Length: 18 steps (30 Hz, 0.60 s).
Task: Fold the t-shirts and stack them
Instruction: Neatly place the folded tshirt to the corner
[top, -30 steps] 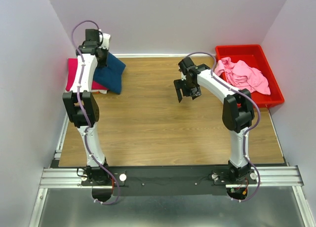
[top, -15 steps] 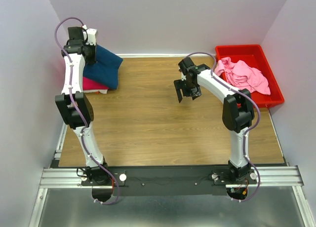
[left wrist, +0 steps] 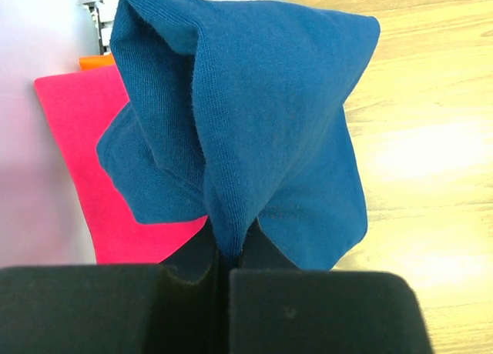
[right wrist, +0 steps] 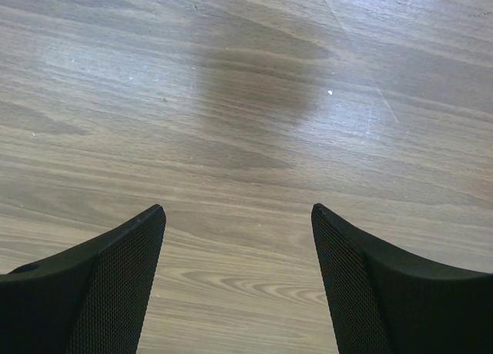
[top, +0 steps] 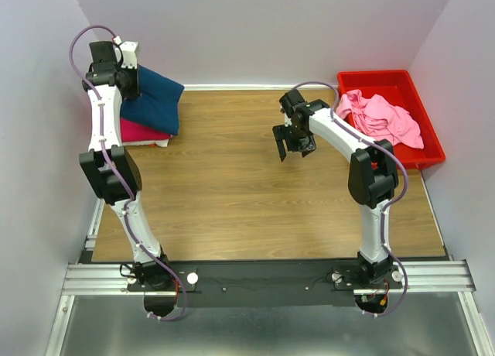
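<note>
My left gripper [top: 124, 76] is shut on a corner of the folded navy blue t-shirt [top: 155, 99] and holds it lifted at the table's far left. In the left wrist view the navy shirt [left wrist: 254, 131] hangs from the jaws over the folded magenta t-shirt [left wrist: 100, 177]. The magenta shirt [top: 139, 131] lies flat under it by the left wall. The light pink t-shirt [top: 379, 116] lies crumpled in the red bin. My right gripper [top: 290, 143] is open and empty over bare wood [right wrist: 246, 138] near the table's middle.
The red plastic bin [top: 421, 151] stands at the far right against the wall. Walls close in the left, back and right sides. An orange edge [left wrist: 96, 61] shows beyond the magenta shirt in the left wrist view.
My left gripper has carried the navy shirt to the left and farther back, over the magenta shirt and towards the left wall. The right arm has not moved.
</note>
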Each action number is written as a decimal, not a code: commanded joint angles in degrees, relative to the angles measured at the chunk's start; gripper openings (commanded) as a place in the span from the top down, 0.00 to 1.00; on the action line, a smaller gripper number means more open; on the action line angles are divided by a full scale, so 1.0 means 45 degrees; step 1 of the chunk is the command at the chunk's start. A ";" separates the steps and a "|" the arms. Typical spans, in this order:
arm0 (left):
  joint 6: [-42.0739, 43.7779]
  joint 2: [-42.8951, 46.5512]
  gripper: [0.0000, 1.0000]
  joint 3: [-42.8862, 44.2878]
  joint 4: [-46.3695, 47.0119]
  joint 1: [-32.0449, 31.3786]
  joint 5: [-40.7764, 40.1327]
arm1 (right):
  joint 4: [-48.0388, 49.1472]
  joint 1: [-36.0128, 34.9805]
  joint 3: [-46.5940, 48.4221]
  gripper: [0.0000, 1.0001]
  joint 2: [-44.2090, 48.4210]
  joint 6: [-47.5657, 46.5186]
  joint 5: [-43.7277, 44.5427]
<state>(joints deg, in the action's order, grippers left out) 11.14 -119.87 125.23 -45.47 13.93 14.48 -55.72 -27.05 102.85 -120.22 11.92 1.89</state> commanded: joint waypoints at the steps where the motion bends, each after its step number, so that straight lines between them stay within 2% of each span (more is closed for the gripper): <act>1: -0.0014 0.0974 1.00 0.0121 0.0554 0.0458 0.0395 | -0.0331 -0.0024 0.0446 0.17 -0.0178 -0.0052 0.0225; 18: -0.0033 0.1228 1.00 -0.0036 0.0554 0.0673 0.0376 | -0.0488 -0.0024 0.0660 0.17 -0.0451 -0.0110 0.0127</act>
<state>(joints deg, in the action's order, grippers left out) 11.11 -117.54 125.10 -45.36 16.34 15.14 -56.71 -27.05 103.98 -120.55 11.92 1.89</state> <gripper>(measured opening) 0.053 0.831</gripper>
